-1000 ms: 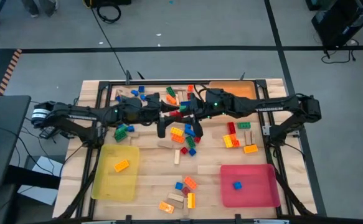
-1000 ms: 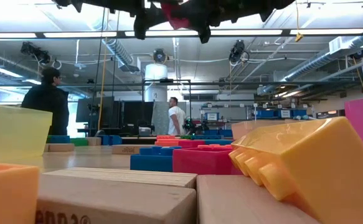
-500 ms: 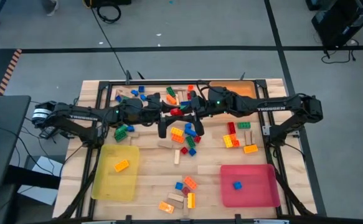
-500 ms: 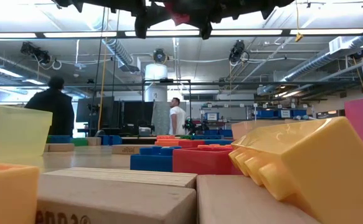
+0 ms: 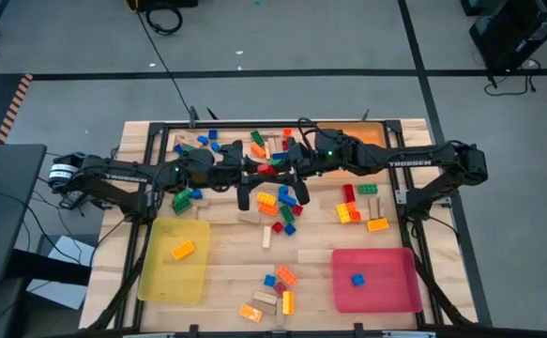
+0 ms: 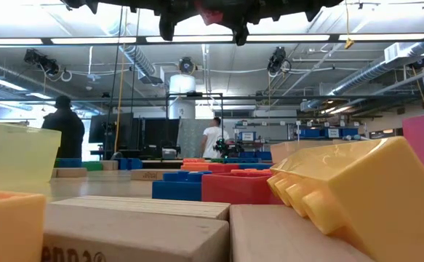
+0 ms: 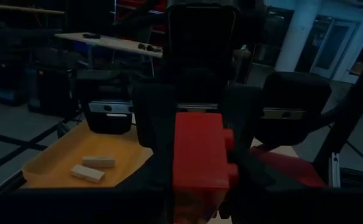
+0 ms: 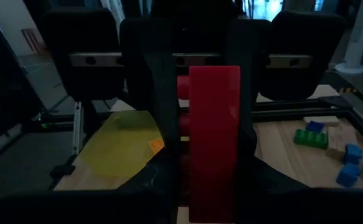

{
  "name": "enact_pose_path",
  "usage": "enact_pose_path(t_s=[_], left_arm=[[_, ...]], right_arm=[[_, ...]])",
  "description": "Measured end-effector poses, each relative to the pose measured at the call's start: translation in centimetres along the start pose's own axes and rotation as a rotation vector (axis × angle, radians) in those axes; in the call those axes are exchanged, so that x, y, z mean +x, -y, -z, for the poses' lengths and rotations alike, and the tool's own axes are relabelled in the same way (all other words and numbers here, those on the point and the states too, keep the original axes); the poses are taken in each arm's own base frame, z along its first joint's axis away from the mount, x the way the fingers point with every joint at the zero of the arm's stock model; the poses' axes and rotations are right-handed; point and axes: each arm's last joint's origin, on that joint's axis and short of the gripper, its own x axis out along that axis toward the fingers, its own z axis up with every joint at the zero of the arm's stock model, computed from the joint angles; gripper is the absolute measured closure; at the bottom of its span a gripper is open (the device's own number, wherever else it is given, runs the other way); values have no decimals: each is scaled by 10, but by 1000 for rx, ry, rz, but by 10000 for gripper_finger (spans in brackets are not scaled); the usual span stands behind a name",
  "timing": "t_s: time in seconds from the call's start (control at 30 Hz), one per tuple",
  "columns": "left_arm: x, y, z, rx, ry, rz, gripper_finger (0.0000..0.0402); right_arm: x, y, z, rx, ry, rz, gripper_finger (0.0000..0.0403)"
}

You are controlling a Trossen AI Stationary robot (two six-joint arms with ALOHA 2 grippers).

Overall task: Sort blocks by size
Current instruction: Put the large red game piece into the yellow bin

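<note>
Both arms meet above the table's middle, their grippers facing each other. A red block hangs between them, well above the table. My left gripper comes from the left and my right gripper from the right, each shut on the block. In the left wrist view the red block stands on end with its studs to one side. The right wrist view shows its smooth face. In the low view only a bit of the red block shows under the dark grippers. Many loose blocks lie on the table below. My left gripper pinches the red block by two opposite sides between its two fingers. The fingers come level from the table's left. The block is lifted clear and stands on end. My right gripper pinches the same block by two opposite sides between its two fingers. The fingers come almost level from the table's right, tipped slightly down. The block hangs clear of the table between the two grippers.
A yellow tray with one orange block lies near left and a red tray with one blue block near right. An orange tray lies far right. Block clusters lie far left, right and near the front edge.
Both arms have kept their place above the table's middle. In the low view less of the red block shows beneath the grippers than a second ago.
</note>
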Motion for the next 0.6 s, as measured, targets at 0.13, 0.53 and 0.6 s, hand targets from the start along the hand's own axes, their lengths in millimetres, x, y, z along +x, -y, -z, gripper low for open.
enact_pose_path(t_s=[0.13,0.53,0.6], left_arm=[[0,-4,-1,-20,8,-44,304],[-36,-15,-11,-100,-130,-179,304],[-50,-16,-10,-159,-198,-208,304]], right_arm=[[0,2,2,1,-13,36,238],[-4,12,20,106,-193,96,114],[-6,15,25,157,-244,113,110]])
